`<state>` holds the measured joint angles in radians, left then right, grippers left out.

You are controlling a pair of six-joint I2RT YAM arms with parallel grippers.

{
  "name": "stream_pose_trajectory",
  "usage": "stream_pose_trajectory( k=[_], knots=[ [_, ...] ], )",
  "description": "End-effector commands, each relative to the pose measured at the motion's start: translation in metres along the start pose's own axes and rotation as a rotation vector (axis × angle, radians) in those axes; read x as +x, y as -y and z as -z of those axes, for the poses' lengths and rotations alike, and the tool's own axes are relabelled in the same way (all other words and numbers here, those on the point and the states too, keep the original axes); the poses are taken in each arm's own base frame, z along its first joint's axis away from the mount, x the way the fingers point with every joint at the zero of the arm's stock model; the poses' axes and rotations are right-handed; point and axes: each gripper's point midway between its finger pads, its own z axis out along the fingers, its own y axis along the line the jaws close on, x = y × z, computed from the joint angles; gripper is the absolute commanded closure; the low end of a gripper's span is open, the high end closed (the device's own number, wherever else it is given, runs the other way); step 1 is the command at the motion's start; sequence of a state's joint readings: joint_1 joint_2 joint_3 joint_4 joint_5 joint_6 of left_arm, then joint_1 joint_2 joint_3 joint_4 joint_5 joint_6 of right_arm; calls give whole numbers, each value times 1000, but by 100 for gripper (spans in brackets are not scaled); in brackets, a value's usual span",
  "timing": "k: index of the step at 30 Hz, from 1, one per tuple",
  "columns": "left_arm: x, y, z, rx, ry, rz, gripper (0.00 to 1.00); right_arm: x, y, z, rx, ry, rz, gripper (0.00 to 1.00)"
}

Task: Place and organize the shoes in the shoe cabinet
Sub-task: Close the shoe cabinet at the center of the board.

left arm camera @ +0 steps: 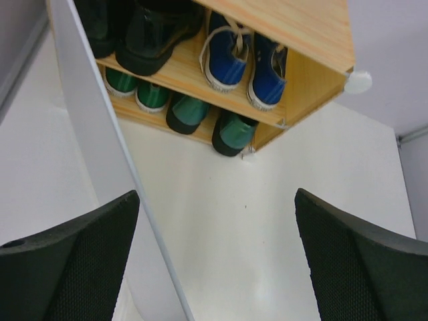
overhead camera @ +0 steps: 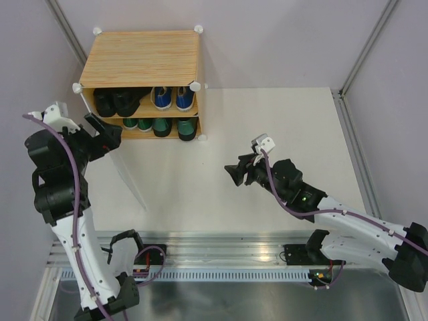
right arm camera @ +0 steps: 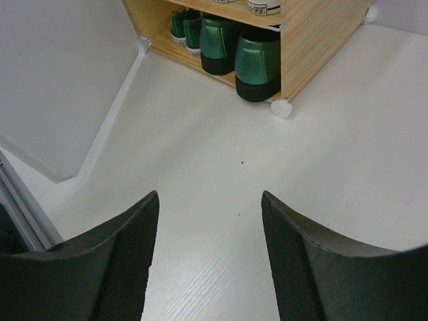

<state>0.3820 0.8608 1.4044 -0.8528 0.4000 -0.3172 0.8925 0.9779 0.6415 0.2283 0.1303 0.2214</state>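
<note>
black ankle boots: tops cut off, upper edge of left wrist view
blue sneakers: only sole rims — upper edge, right wrist view

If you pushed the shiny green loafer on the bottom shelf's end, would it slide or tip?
Probably slide: the loafer sits flat on a thick black sole. It looks low and wide, so tipping seems unlikely. Its glossy upper may be slippery to grip.

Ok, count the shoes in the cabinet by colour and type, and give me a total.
Black ankle boots: 2
Blue sneakers: 2
Green sneakers: 2
Dark-green loafers: 2
Total: 8 shoes, all on the shelves of the shoe cabinet.
</note>
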Motion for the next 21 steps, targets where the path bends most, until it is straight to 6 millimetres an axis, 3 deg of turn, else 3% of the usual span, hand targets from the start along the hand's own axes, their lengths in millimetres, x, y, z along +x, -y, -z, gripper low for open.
stream_pose_trajectory(
  k=[1,2,3,5,6,8,11,16,20,21],
  knots=[
    [-30,-12,19,-134,175,57,3,-7,2,-4,14,20,6,33],
    [-35,-15,33,-170,241,74,10,-4,2,-6,14,12,6,33],
    [-37,-34,35,-265,300,127,18,-3,2,-7,17,8,6,33],
    [-40,-44,56,-334,405,160,40,0,2,-9,13,-3,7,33],
    [-37,-63,61,-426,450,195,50,2,2,-10,13,-9,7,33],
    [-33,-80,70,-516,488,203,77,5,-1,-12,5,-21,2,33],
    [-17,-114,74,-689,473,186,98,10,-2,-16,-2,-39,-7,33],
    [32,-151,53,-820,374,256,98,15,-4,-20,-7,-56,-21,34],
    [55,-155,31,-786,348,386,98,16,-7,-19,-19,-64,-31,34],
    [70,-149,15,-722,307,451,98,15,-4,-19,-5,-63,-32,34]
  ],
)
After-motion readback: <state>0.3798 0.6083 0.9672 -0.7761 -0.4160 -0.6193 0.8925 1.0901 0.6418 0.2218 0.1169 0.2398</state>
